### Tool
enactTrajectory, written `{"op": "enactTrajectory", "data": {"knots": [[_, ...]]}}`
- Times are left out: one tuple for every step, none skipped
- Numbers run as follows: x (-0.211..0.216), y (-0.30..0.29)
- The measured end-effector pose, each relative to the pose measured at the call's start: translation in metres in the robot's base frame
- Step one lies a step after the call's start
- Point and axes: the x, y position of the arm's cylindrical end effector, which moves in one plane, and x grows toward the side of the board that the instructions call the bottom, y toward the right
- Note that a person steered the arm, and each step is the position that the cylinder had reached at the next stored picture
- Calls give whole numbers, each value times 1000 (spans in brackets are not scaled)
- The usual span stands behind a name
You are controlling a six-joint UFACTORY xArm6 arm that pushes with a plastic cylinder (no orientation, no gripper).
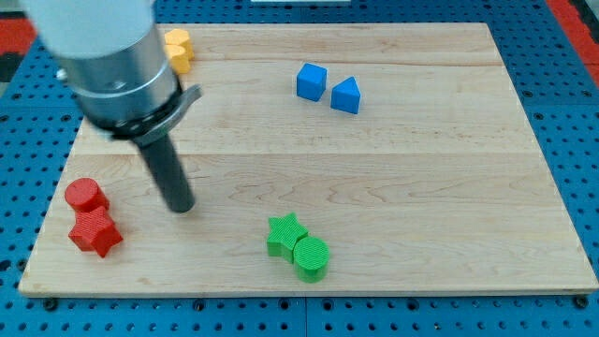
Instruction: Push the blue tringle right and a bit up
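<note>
Wooden board (421, 187) on blue pegboard, blue triangle (345, 95) near the top edge just right of a blue cube (312, 81), my tip (182, 208) bare and holding nothing, well apart toward the left edge, beside a red cylinder (85, 195) and red star (95, 233), green star (285, 234) touching green cylinder (312, 257) near the bottom edge, yellow block (178, 49) at the top left corner.

The blue triangle (345, 95) is a small solid block in bright blue, with a peaked top and a flat front face toward the view's bottom. It rests flat on the worktop (393, 178), in the upper middle of the board, just right of centre. It looks upright, peak pointing to the view's top, and undisturbed, its edges clean and unobscured
</note>
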Motion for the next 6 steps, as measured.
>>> {"op": "enactTrajectory", "data": {"knots": [[-65, 44], [-135, 120], [-181, 209], [-186, 239], [-146, 244], [-209, 282]]}}
